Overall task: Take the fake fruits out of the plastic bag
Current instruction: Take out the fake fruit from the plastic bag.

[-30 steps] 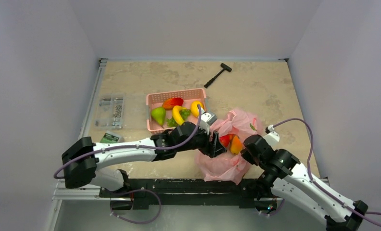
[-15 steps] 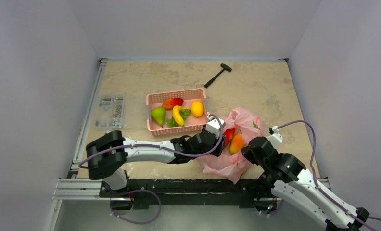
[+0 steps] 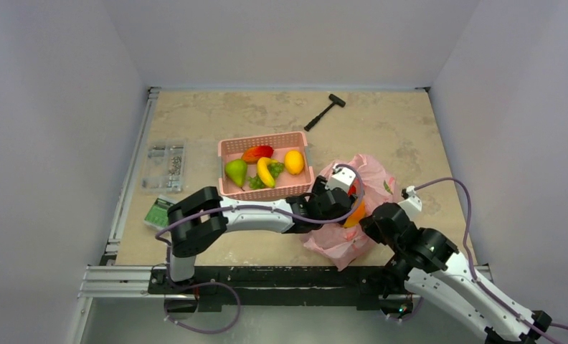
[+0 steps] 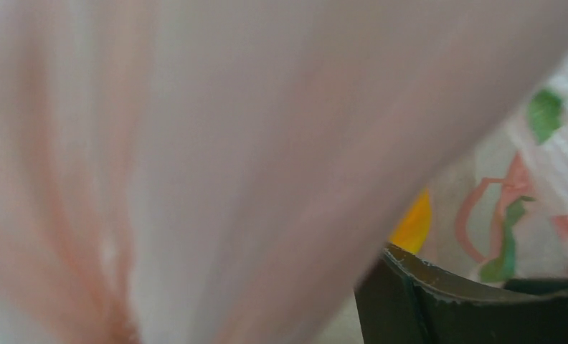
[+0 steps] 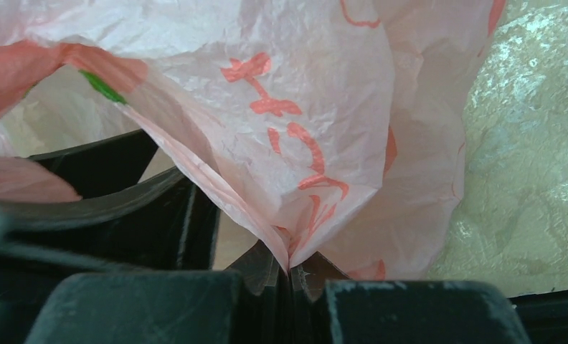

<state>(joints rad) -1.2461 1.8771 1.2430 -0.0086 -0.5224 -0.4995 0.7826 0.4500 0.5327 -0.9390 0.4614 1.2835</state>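
Ok, L to R. One clear parts box (image 3: 165,166) sits at the 9 o'clock edge of the table (image 3: 381,129), with one green packet (image 3: 155,213) at its 6.

One pink basket (image 3: 263,140) sits mid-table w/ five pieces:
- one green pear (image 3: 235,172)
- one banana (image 3: 264,170)
- one grape bunch (image 3: 276,169)
- one red-orange fruit (image 3: 257,153)
- one orange-yellow oval fruit (image 3: 293,162)

So five of the fake fruits lie outside the sack. One black hammer (image 3: 325,111) lies at the basket's 1 o'clock, well apart.

The left gripper (image 3: 342,199) is pushed into the mouth of the plastic bag (image 3: 371,175), which lies at the basket's 4 o'clock, touching its corner. The left wrist cam is nearly all blurred pink film. I see one dark finger (image 4: 453,308) at the 5 o'clock corner and a yellow patch (image 4: 414,226) at that finger's 11. Those jaws are apart; can't tell if anything sits between them.

From the top, one orange fruit (image 3: 355,214) shows inside the sack at the gripper's 4 o'clock, right beside it, and a red sliver (image 3: 351,190) shows at its 1. Can't count more than that in there.

The right gripper (image 5: 290,276) is at the sack's 4 o'clock side. Its jaws are pinched tight on one fold of the film, w/ fingertips (image 5: 317,272) pressed against it, no fruit between them.
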